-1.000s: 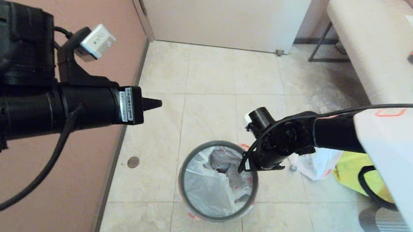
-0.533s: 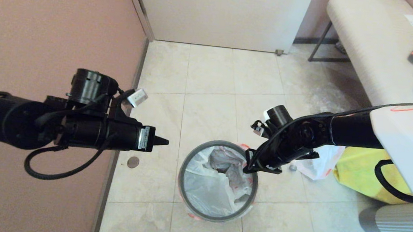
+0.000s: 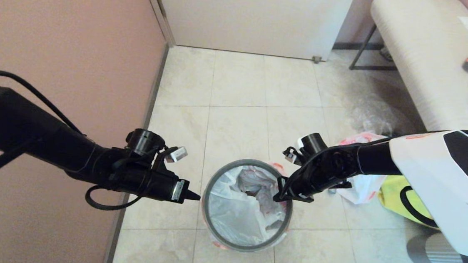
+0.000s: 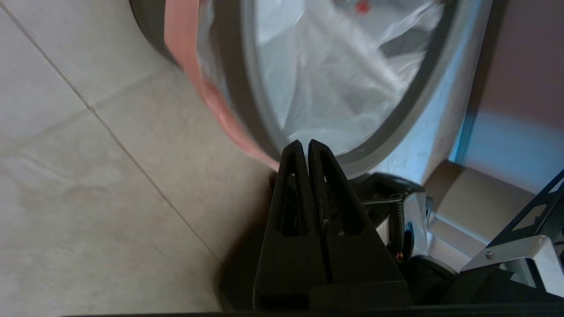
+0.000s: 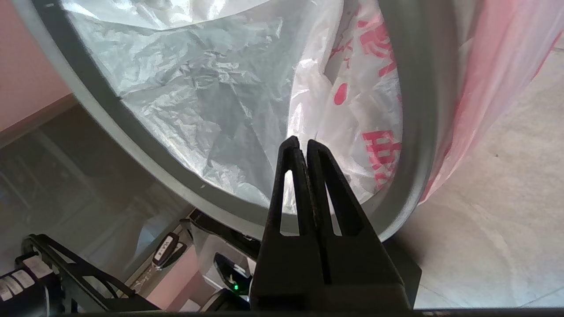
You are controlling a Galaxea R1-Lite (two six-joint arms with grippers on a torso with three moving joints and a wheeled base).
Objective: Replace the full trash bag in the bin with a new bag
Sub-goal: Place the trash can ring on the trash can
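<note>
Left of the bin (image 3: pixel 247 205), the left gripper (image 3: pixel 194 195) points its pressed-together jaws at the grey hoop, just beside it. The full trash bag (image 3: pixel 236 207) sits inside the bin. Over the bin's right rim, the right gripper (image 3: pixel 277 196) is also closed, empty; its wrist view shows red print (image 5: pixel 379 149).

Left gripper (image 3: pixel 195 196) is descending toward the small round plastic bin's grey hoop rim (image 3: pixel 208 188); right gripper (image 3: pixel 277 197) is dropping slightly.

Even, bright indoor light, soft shadows on the floor (image 3: pixel 242 82), and motion blur smearing the bin (image 4: pixel 246 88) rim close up.
</note>
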